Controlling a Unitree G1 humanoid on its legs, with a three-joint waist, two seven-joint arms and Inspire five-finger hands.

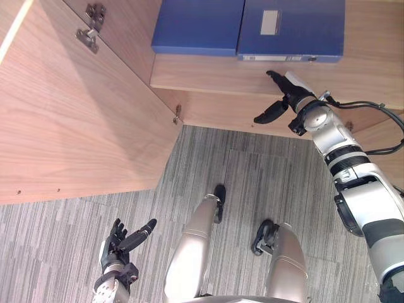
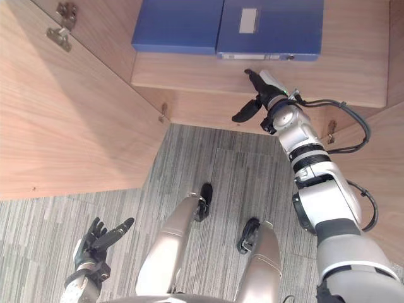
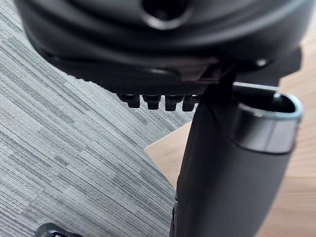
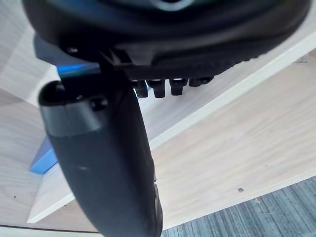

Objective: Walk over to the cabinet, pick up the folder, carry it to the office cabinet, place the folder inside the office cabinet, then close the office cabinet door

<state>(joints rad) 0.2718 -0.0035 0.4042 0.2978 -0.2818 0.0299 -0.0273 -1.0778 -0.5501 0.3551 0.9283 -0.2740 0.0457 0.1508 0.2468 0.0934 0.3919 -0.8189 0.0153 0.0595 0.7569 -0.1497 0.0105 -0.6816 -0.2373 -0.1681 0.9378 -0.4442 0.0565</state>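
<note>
Now, landmark: the cabinet shelf [image 1: 252,79], a pale wooden board, is taken as the reference for all places.
Labelled folder: a blue labelled folder [image 1: 291,28] is seen lying flat on the shelf, its front edge set close to the shelf's front edge.
Plain folder: a second blue plain folder [image 1: 199,25] is laid on the same shelf, touching the labelled one along its side.
Right hand: the right hand [image 1: 285,95] is held at the front edge of the shelf, just in front of the labelled folder.
Right fingers: the fingers [image 1: 270,113] are spread and relaxed, with the black thumb pointing out to the left; nothing is gripped, and a small gap is left between them and the folder.
Left hand: the left hand [image 1: 117,249] is held well away from the shelf, low over the grey carpet [image 1: 252,170], fingers loosely extended and nothing held.
Cabinet door: the cabinet door [image 1: 76,120] is swung wide open beside the shelf.
</note>
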